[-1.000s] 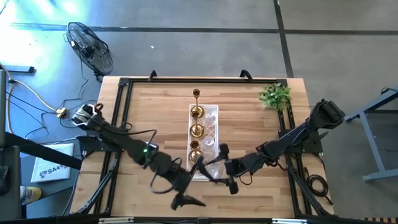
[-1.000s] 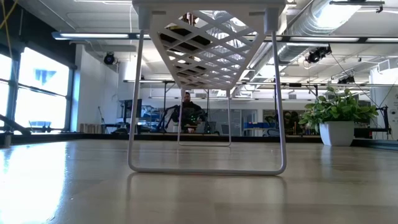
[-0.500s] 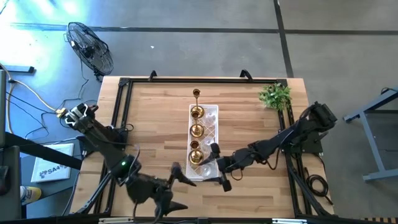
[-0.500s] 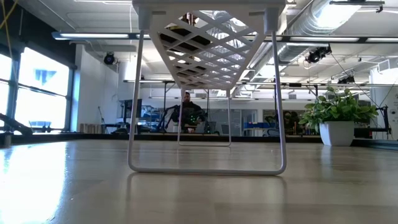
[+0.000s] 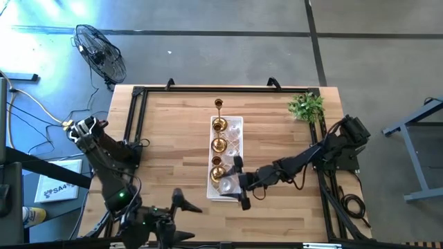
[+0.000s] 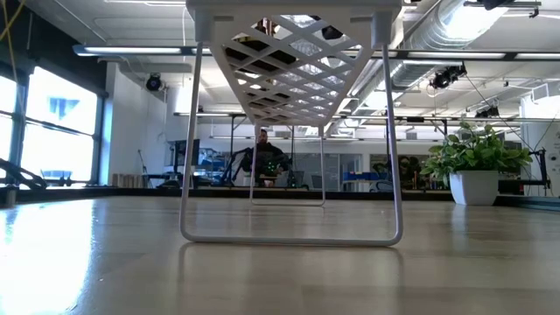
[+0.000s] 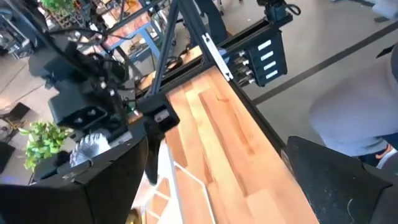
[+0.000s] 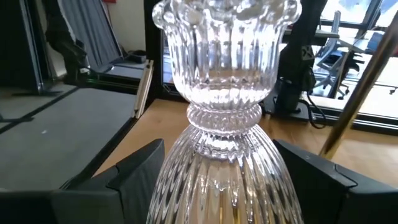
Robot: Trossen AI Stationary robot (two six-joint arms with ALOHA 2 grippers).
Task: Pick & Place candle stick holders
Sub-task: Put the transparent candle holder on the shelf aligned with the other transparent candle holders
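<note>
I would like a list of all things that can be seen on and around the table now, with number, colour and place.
brass candle stick holders: three seen from above, gold, in a row on the tray
glass candle stick holder: one clearly seen, clear, between the right fingers
tray: one, white lattice, table middle
plant: one, green, far right corner
fan: one, black, floor beyond left corner
left gripper: open, near front edge
right gripper: at tray's near end

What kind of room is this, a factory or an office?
Probably a robotics lab or workshop in a big industrial hall: bare ducts run under the ceiling, a floor fan stands on concrete, and a wooden table is framed by two robot arms.
</note>
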